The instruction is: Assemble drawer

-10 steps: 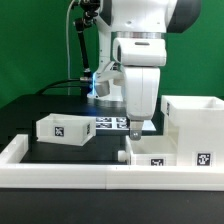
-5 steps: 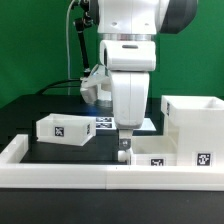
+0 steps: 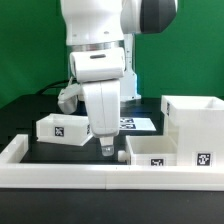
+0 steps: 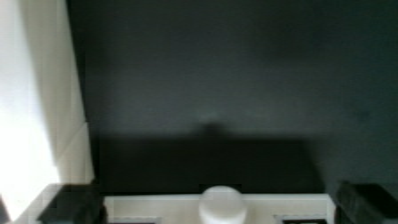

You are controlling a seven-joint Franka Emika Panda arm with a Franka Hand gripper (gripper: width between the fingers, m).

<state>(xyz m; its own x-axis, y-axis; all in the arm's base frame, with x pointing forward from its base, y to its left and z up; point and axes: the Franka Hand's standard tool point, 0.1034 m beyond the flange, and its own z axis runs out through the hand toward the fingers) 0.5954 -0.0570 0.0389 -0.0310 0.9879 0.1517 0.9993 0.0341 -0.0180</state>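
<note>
Fingers (image 4: 71, 204) of the gripper (image 3: 105, 150) stand wide apart, released, with nothing clamped between them. The gripper hangs low over the black desk (image 3: 22, 120), pointing down, a little back from the front edge and about midway along it.

Just beside it, toward the exterior view's right, sits a white drawer (image 3: 160, 150) with a tag on its front. Its small round knob (image 3: 122, 155) juts toward the gripper, near it but apart from it as far as the exterior view shows. In the wrist view the knob (image 4: 219, 205) shows pale between the two dark fingers; whether it lies level with them cannot be told.

A second drawer (image 3: 63, 128), also tagged, rests toward the edge on the exterior view's left, well apart from the gripper. The tall open drawer case (image 3: 195, 115) stands by the edge on the exterior view's right, just right of the white drawer. The marker board (image 3: 138, 123) lies behind the arm, partly hidden. A low white rail (image 3: 80, 178) runs along the front edge and turns back at the corner on the exterior view's left.
</note>
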